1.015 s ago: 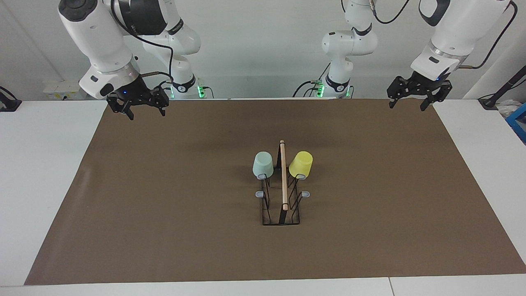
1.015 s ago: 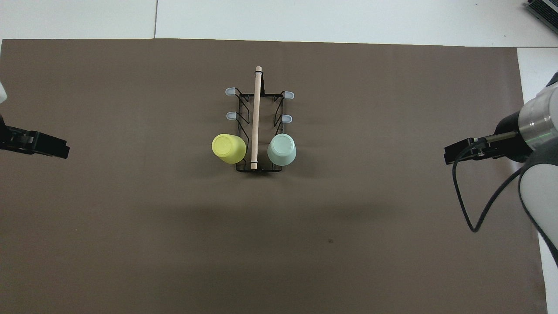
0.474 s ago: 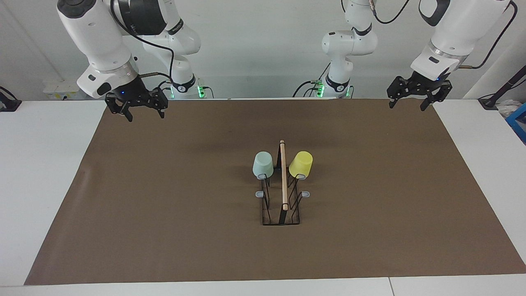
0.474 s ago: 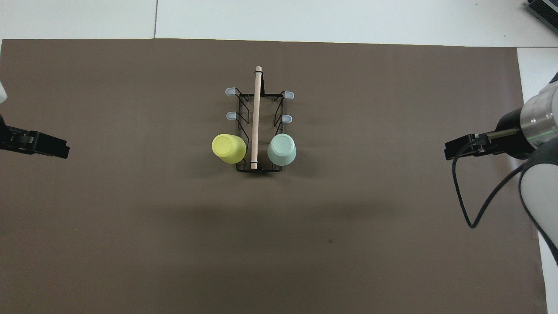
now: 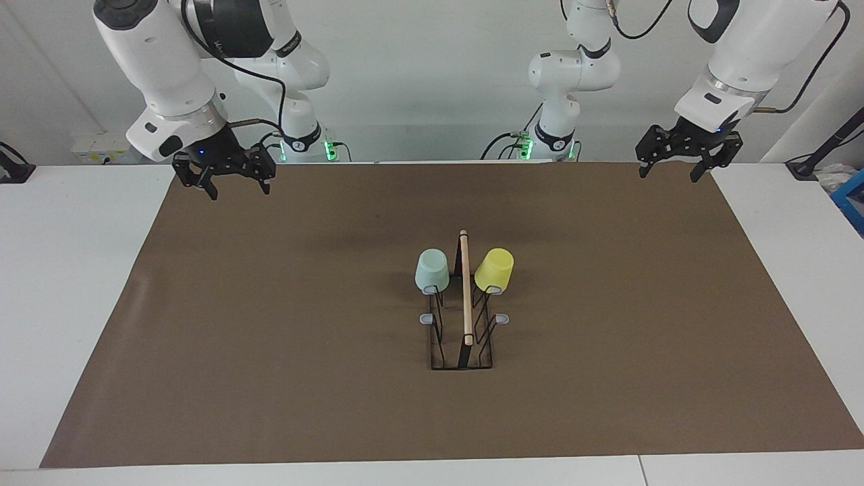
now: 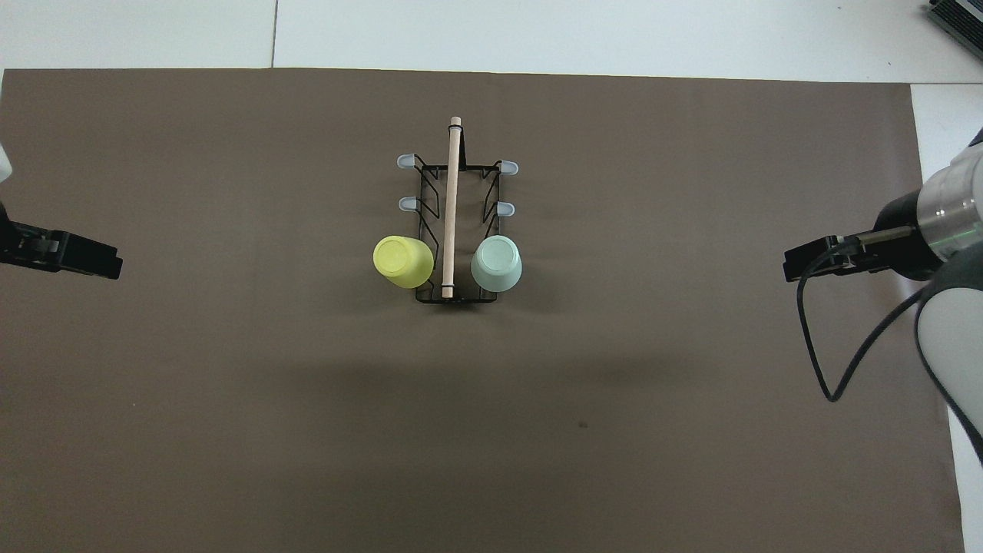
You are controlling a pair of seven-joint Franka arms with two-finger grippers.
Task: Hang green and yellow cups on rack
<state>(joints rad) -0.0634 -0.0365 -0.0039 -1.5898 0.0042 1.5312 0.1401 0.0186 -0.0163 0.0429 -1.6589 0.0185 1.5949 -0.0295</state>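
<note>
Scene: two robot arms at a table covered by a brown mat (image 5: 270, 351), with a rack (image 5: 462, 337) standing at the middle of it.
Rack: a black wire stand with a wooden rod (image 5: 466, 287) along its top and grey-tipped prongs sticking out on both sides.
Green cup (image 5: 431, 271): hung upside down on the prong nearest the robots, on the side toward the right arm's end of the table.
Yellow cup (image 5: 494, 270): hung upside down on the matching prong across the rod, toward the left arm's end, tilted slightly outward.
Free prongs: four, all farther from the robots than the cups.
Left gripper (image 5: 680, 165): raised over the middle of the mat's edge at its own end, well apart from the rack, fingers spread, holding nothing.
Right gripper (image 5: 231, 182): raised over the middle of the mat's edge at its own end, well apart from the rack, fingers spread, holding nothing.
Step in hand: both cups look hung, so the task appears done and both arms wait.
Next move: likely none; at most a check that the tilted yellow cup sits securely.
</note>
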